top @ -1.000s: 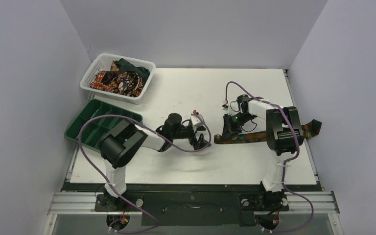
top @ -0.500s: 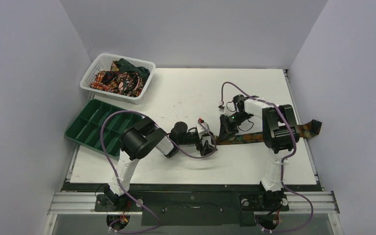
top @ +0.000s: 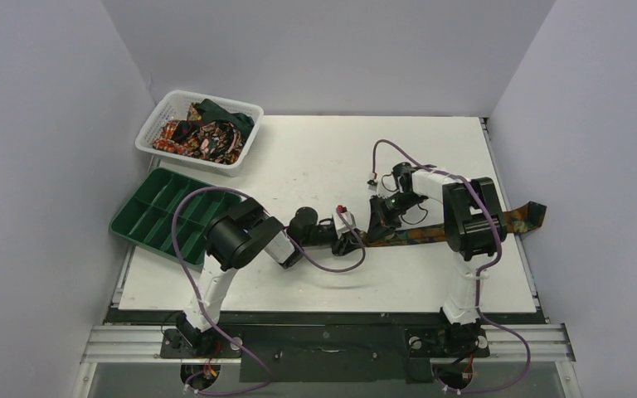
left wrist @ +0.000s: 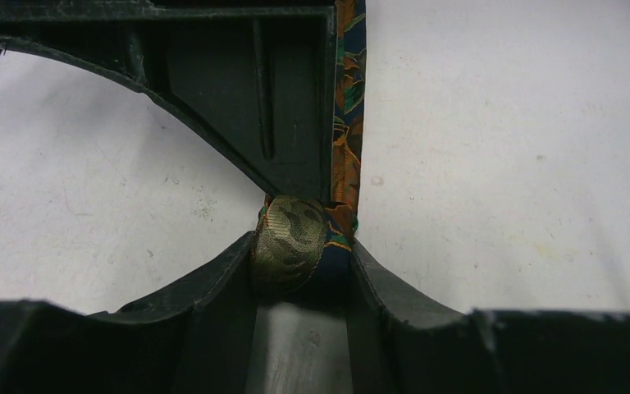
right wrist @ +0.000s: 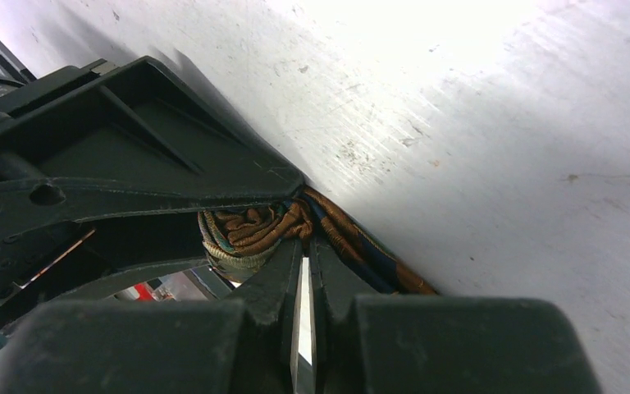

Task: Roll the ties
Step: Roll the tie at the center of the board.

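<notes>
The tie [top: 419, 235] runs from the middle of the counter to its right edge, its tail drooping over, and it looks light, limp and rather slick. The left gripper [left wrist: 299, 258] is clamped on the small coil [left wrist: 289, 238] at the inner end. The right gripper [right wrist: 302, 246], fingers nearly together, noses in just beside it. The coil itself seems the place to grip, since slack fabric would likely unwind.

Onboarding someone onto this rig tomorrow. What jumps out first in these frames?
Both grippers meet mid-table at one end of a patterned tie: the left gripper pinches its small rolled end, with the right gripper pressed right against it. The rest trails off the right edge of the table. Rear left, a white basket holds more ties, just behind a green tray.
</notes>
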Controlling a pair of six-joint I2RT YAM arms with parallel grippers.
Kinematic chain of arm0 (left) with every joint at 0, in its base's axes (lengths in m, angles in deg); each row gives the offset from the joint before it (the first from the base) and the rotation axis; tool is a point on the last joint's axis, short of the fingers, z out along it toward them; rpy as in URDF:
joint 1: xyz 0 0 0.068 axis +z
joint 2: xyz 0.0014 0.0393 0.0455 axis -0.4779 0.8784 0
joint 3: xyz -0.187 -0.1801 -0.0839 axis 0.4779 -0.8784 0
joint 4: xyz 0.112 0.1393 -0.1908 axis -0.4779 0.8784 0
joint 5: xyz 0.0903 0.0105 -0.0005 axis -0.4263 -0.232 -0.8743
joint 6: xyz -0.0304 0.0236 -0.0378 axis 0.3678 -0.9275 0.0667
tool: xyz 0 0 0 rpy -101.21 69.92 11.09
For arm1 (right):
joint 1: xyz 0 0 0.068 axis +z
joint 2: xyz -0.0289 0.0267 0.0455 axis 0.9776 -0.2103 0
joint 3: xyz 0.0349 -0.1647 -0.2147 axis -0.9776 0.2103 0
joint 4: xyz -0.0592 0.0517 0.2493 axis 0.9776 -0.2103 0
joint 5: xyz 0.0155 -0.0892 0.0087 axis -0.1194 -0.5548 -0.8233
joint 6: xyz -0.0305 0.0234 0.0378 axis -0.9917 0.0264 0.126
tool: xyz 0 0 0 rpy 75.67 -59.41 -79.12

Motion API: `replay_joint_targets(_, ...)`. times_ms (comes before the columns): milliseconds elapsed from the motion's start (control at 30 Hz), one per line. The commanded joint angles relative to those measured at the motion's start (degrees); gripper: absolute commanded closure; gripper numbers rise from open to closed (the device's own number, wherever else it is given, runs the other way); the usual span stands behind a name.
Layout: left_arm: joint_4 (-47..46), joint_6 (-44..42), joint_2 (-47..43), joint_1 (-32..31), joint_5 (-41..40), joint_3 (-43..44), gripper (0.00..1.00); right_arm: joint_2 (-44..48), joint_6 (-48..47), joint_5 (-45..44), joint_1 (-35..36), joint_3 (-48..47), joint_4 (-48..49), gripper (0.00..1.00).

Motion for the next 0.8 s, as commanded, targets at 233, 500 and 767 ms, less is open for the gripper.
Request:
replay_joint_targets(233,35.2,-9.8,-9.8,0.7,-3.3,1.9,0.88,6.9,-0.9,-2.6,-2.9,0.6,1.4,0.61)
replay_joint_targets(500,47.9,-12.4,-10.1,-0.2,-7.1,6.0,0.88,8.4,2.5,5.5,-2.2,0.9,0.2,0.51)
replay_joint_targets(767,52.4,-13.4,-9.4,-0.4,-8.5,8.8,0.84,4.9,4.3,5.7,0.0,2.0,4.3,0.65)
